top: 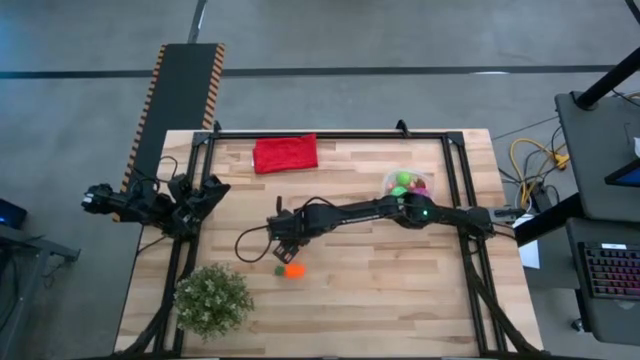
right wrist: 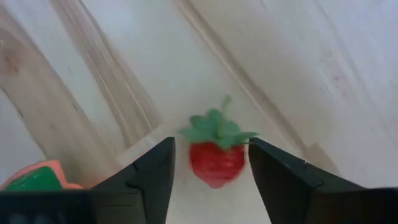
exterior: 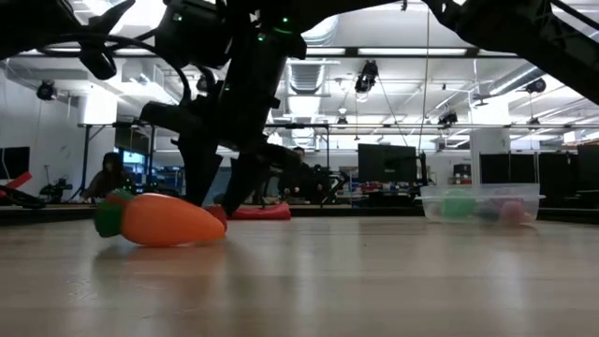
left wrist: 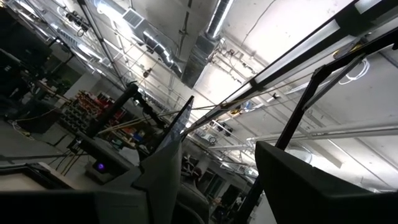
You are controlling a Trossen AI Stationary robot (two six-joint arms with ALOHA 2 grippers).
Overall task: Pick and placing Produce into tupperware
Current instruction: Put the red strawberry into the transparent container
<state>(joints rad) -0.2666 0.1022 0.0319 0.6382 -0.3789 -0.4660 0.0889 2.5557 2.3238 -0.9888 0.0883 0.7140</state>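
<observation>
A tiny red strawberry [right wrist: 216,158] with a green leafy top lies on the wooden table. My right gripper [right wrist: 211,143] is open and points down over it, one finger on either side, with a narrow gap to each. In the high view this gripper [top: 279,243] is left of the table's middle. An orange carrot [top: 293,270] with a green top lies just nearer, also seen low [exterior: 164,221]. The clear tupperware [top: 405,184] stands near the far right and holds several green, pink and red pieces. My left gripper [left wrist: 217,186] is open and parked over the table's left side, pointing at the ceiling.
A red cloth [top: 285,154] lies at the far edge. A bushy potted plant [top: 213,298] stands at the near left corner. Black frame rails [top: 462,190] run along the table's sides. Bare wood lies between the carrot and the near right corner.
</observation>
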